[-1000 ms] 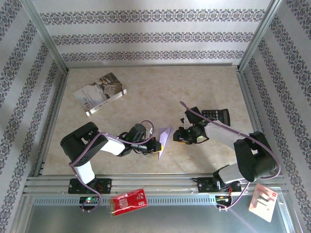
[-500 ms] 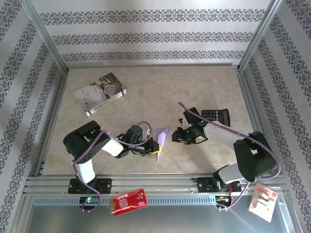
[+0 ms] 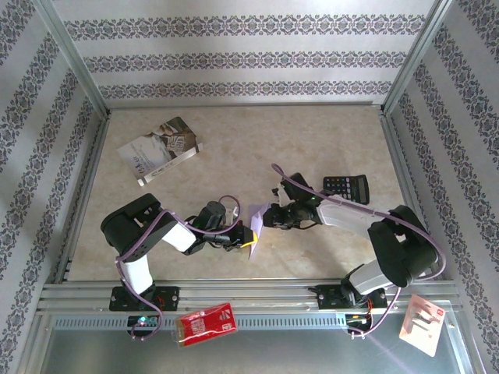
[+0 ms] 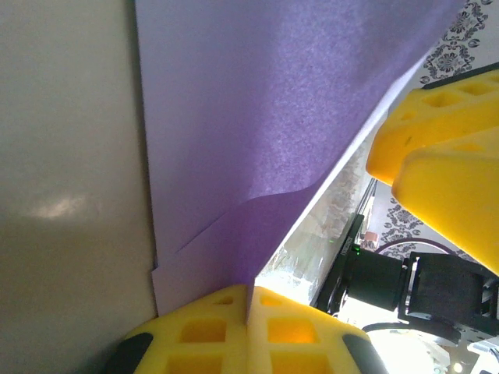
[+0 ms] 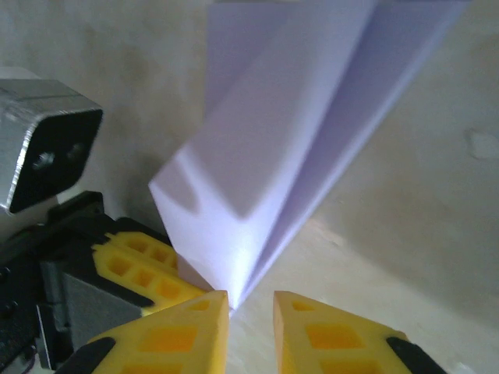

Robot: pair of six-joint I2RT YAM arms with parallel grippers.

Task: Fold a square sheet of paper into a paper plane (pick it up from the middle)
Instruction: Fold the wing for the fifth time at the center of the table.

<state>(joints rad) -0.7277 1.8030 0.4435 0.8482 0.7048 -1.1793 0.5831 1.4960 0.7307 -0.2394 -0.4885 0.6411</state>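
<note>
Two arms meet at one half-folded lilac paper point(image 3: 257, 224)
Thin, light and limp, it likely crumples easily, so pinch on a crease, not a loose flap. The left gripper point(image 3: 243, 234) has its jaws clamped on one edge, holding it upright between the arms; the right gripper point(image 3: 269, 217) has jaws slightly apart at the folded corner. A second ago the right arm sat nearer the calculator point(image 3: 346, 187), jaws wider

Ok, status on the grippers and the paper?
Left gripper shut on the folded lilac paper. Right gripper slightly open, fingertips at the paper's folded edge, not clamped. Calculator behind the right arm, apart from the paper.
</note>
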